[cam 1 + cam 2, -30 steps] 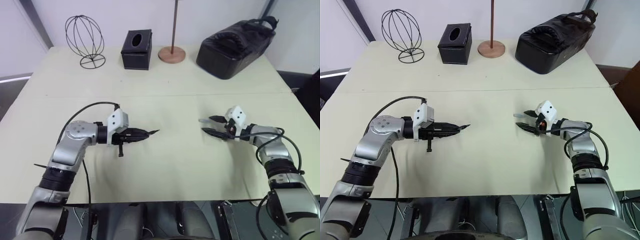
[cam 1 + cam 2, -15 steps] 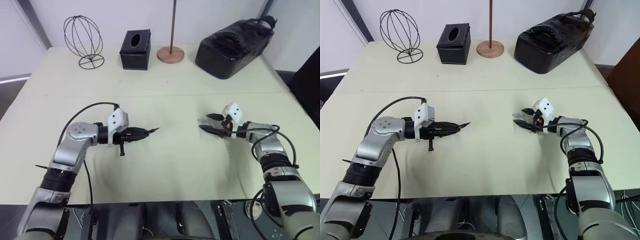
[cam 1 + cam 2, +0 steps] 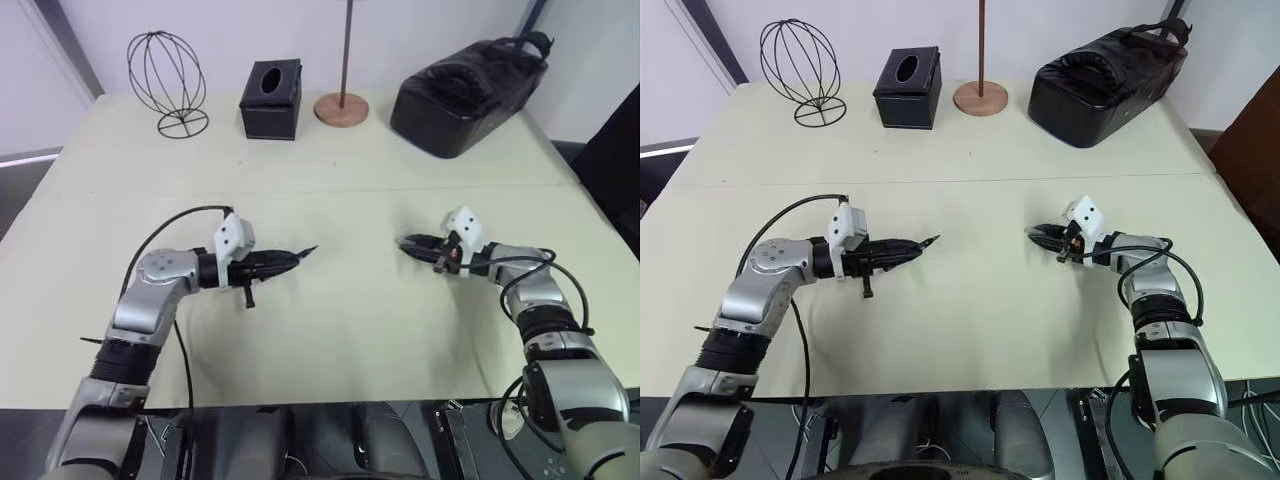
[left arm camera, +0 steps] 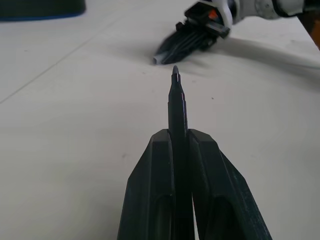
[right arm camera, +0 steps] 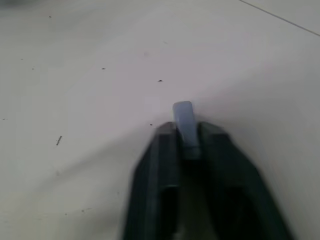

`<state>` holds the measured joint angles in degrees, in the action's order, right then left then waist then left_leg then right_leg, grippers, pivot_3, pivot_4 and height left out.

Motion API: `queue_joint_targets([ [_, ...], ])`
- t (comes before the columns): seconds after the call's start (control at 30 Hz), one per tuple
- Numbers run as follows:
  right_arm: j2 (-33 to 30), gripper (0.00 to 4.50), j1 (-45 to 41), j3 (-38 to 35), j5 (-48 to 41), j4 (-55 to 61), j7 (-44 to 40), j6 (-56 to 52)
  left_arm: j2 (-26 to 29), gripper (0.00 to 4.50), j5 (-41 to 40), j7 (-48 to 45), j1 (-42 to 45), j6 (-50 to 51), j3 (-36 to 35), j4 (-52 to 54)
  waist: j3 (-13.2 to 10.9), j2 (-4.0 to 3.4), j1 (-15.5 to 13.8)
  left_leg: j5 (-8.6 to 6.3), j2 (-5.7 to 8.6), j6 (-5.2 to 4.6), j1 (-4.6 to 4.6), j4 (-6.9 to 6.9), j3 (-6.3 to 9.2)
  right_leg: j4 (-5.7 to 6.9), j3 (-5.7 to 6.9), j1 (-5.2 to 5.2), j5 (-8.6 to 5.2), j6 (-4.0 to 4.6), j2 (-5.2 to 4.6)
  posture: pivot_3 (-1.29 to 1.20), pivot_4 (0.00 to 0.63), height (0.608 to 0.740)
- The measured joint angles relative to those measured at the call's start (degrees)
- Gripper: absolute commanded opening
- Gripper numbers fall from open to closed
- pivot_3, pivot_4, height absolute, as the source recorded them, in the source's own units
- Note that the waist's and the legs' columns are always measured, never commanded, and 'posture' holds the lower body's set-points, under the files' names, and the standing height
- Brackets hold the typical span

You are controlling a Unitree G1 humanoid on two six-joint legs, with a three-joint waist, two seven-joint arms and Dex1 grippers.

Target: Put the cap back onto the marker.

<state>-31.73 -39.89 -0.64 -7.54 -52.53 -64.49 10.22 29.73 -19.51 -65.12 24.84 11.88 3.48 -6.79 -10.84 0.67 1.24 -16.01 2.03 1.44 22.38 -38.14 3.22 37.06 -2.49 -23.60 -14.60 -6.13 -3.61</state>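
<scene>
- Far left of table (image 3: 330,330): wire globe stand (image 3: 166,82). Right of it along the far edge sat a black tissue box (image 3: 271,98), a wooden stand base (image 3: 341,107) and a black bag (image 3: 470,82). None of these was in play.
- Left gripper (image 4: 180,142), near left of centre: clamped on the marker (image 4: 177,107), which lay between the two fingers with its dark tip sticking out beyond them, aimed right toward the other arm. Arm held where it had been a second before.
- Middle of table: bare surface between the two grippers, which sat well apart.
- Right gripper (image 5: 186,134), right of centre and low over the table: a second before its fingers stood spread; now they were pinched together on the cap (image 5: 184,121), the pale grey stub poking out past the fingertips.
- The cap looked lifted or about to lift, though from the wrist view I could not tell whether it was clear of the table.
- Meaning: both parts were now in hand. Judged next step: bring cap and marker tip together across the gap, line them up, press on.
</scene>
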Motion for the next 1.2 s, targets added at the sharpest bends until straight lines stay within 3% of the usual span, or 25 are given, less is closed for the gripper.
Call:
queue_joint_targets([
  [0.63,-2.2,0.05,0.1,0.5,0.8,2.3,-1.3,-2.3,-3.5,0.0,0.0,1.0,-0.1,-1.7,-0.1,-2.1,0.0,-0.01,-0.3,0.01,0.04,0.01,0.0,0.0,0.0,0.0,0.01,0.0,0.0,0.0,-0.05,0.0,0.15,0.74],
  [0.9,-7.8,0.05,0.5,1.6,0.3,17.9,-7.5,-8.5,-2.5,0.0,0.4,-1.9,4.1,-1.7,0.4,-3.9,0.0,-0.04,-0.1,0.0,0.03,0.01,0.02,0.0,0.0,-0.01,0.01,-0.03,0.0,0.0,-0.01,0.0,0.15,0.74],
  [1.2,-7.5,0.05,0.7,4.6,-0.9,30.7,-10.3,-14.5,-1.1,0.0,2.4,-6.4,12.3,-3.6,2.4,-10.6,0.0,-0.03,-0.5,0.0,0.05,0.01,0.07,-0.03,0.01,-0.02,0.03,-0.03,0.0,-0.01,-0.03,0.0,0.15,0.74],
])
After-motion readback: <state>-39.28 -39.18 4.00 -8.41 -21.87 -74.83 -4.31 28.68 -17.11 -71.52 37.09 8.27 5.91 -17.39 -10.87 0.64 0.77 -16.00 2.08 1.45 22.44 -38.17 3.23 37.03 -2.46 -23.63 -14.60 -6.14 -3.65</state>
